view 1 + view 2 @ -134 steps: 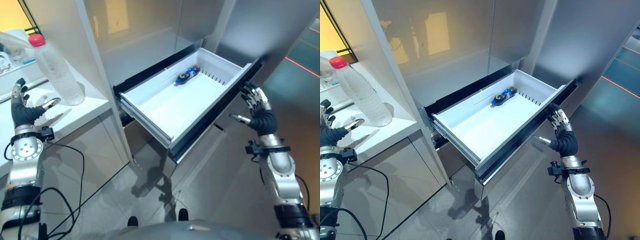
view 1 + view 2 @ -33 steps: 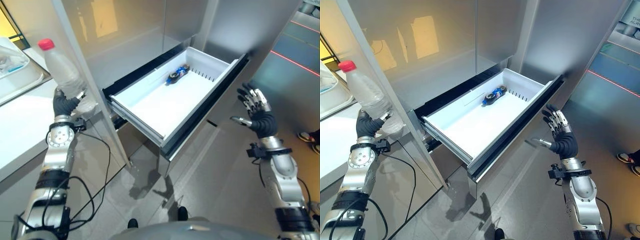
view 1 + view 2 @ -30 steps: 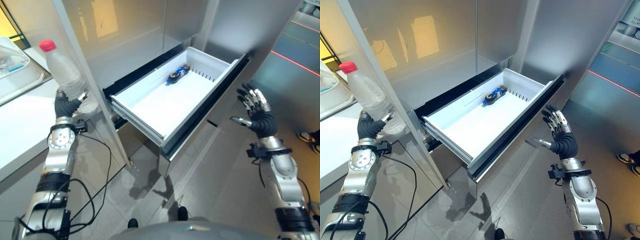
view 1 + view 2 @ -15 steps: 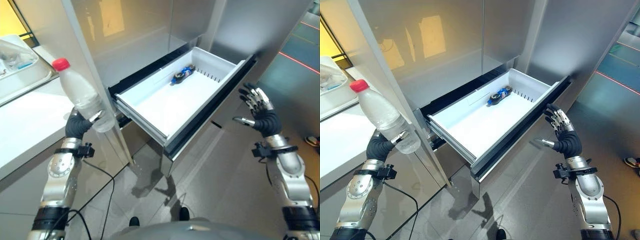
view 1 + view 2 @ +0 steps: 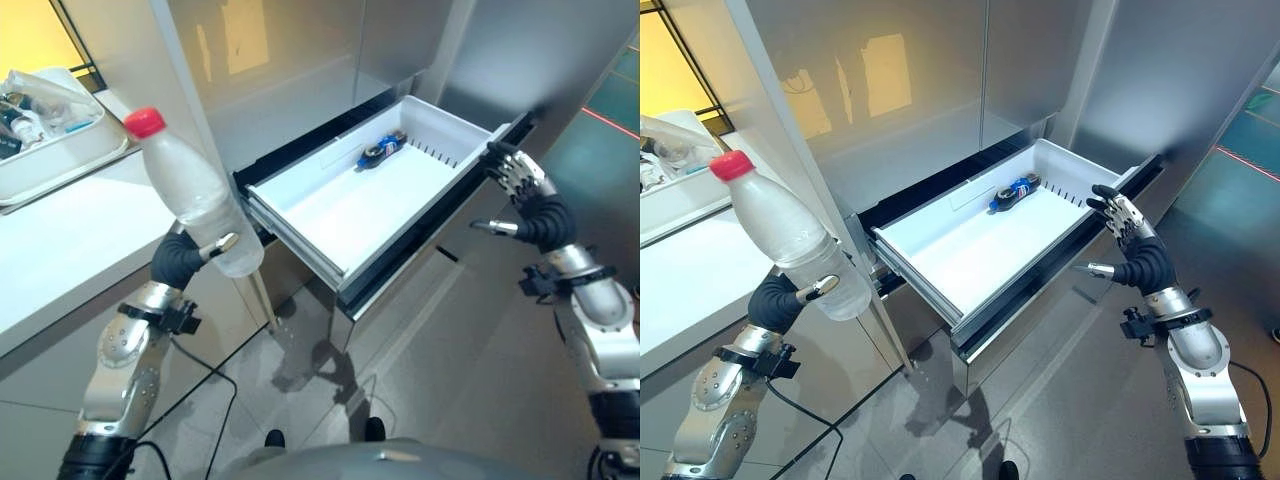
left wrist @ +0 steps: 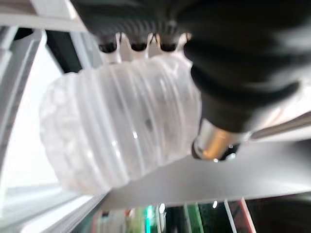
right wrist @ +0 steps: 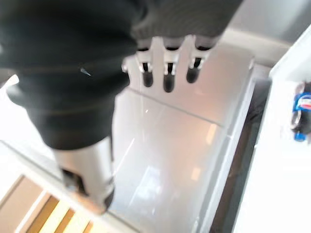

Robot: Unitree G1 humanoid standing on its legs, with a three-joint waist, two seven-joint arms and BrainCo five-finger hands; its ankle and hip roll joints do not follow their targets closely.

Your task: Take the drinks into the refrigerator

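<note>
My left hand [image 5: 178, 257] grips the upright clear plastic red-capped bottle [image 5: 195, 197], left of the open white refrigerator drawer [image 5: 365, 195]; right hand [image 5: 530, 205] spread.

**Hand and arm posture**

Left arm rises from lower left, forearm upright; left hand [image 5: 180, 257] has fingers and thumb curled closed around a held object. Right arm enters from lower right; right hand [image 5: 1137, 262] is raised, fingers [image 5: 1118, 218] spread straight, thumb extended sideways.

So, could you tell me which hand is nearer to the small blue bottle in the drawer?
Right. The right hand is open beside the drawer's far front corner, near the blue bottle; the left hand grips the clear bottle beyond the opposite end.
</note>
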